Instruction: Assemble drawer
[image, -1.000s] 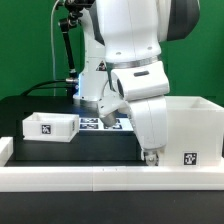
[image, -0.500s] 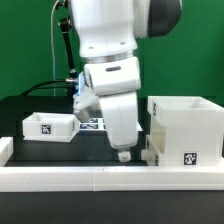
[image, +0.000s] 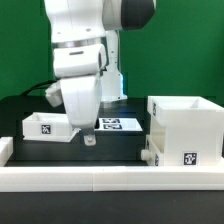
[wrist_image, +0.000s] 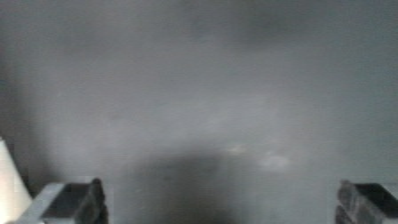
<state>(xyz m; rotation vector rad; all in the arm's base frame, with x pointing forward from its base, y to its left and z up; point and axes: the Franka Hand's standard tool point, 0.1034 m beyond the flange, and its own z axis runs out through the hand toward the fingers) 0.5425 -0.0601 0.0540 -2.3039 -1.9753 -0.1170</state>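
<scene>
The tall white drawer casing (image: 186, 130) stands at the exterior view's right, with a tag on its front. A small white part (image: 149, 155) juts out at its lower left side. One shallow white tray (image: 46, 125) with a tag sits at the left. My gripper (image: 89, 138) hangs low over the black table just right of that tray, apart from it. In the wrist view the gripper (wrist_image: 221, 205) is open and empty. Its fingers (wrist_image: 71, 200) stand wide apart with only bare, blurred table between them. The second tray does not show as a separate piece.
The marker board (image: 118, 124) lies flat on the table behind the gripper. A long low white rail (image: 100, 176) runs along the front edge, with a short upright end (image: 5, 148) at the left. The arm's body hides the back left of the table.
The arm has swung from beside the casing toward the exterior view's left, ending next to the small tray. The casing and the tray have not moved.
</scene>
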